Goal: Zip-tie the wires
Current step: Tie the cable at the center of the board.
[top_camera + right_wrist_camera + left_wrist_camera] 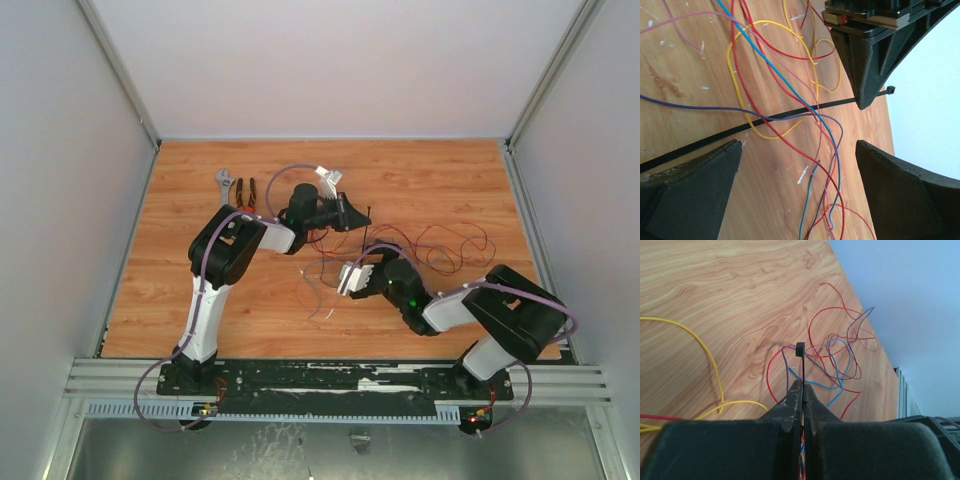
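Overhead view: pinching the zip tie (370,210) in the left gripper (358,213) just far of the middle of the table (460,180), head end aimed toward the far side. Hovering the right gripper (362,272) just near of it, over the tangle's left fringe, probably to catch the free tail. Parked at the far left, well apart and out of play: wrench (227,184) and pliers (246,192). Left wrist view: clenched tight on the zip tie (800,348) just below its small head, holding it up off the wood and leaving the slot reachable. Beyond it, wires (835,352) lying in flat red, blue and purple loops, with yellow curving off to the left. Right wrist view: spread wide and grasping nothing, straddling the spot where the zip tie (740,131) runs across the boards. Crossed there by the wires (790,85), over or under impossible to tell for most. Judged from this: lining up to gather the bundle, with looping and cinching not yet done.
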{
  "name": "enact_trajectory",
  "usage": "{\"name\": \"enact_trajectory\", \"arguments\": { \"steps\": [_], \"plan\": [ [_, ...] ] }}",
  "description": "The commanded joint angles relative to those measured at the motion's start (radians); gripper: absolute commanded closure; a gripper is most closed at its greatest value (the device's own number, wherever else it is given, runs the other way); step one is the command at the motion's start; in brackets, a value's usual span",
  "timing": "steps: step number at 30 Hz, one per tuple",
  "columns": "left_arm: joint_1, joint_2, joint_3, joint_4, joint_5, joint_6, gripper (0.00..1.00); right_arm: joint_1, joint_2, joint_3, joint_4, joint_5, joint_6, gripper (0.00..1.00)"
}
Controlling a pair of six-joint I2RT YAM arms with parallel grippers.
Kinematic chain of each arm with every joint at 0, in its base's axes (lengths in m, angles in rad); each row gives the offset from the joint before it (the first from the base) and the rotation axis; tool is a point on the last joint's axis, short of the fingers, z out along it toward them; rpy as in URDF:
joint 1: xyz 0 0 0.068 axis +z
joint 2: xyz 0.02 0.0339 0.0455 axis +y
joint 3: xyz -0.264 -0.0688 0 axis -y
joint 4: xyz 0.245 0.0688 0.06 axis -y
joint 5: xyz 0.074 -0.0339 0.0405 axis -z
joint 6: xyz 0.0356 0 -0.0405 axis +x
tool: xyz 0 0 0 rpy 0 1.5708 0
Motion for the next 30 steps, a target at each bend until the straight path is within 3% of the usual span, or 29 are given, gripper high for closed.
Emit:
{"name": "enact_trajectory", "arguments": {
  "steps": [1, 18, 30],
  "plan": [
    [0.004, -0.027, 0.027, 0.005, 0.011, 0.012, 1.0, -0.007, 0.066, -0.015, 0.097, 0.042, -0.049, 0.01],
    [0.003, -0.033, 0.034, -0.02, 0.012, 0.011, 1.0, -0.026, 0.179, 0.022, 0.179, -0.012, -0.117, 0.01],
    [0.002, -0.033, 0.039, -0.023, 0.012, 0.013, 1.0, 0.049, 0.196, -0.017, 0.255, 0.01, -0.094, 0.01]
  ]
}}
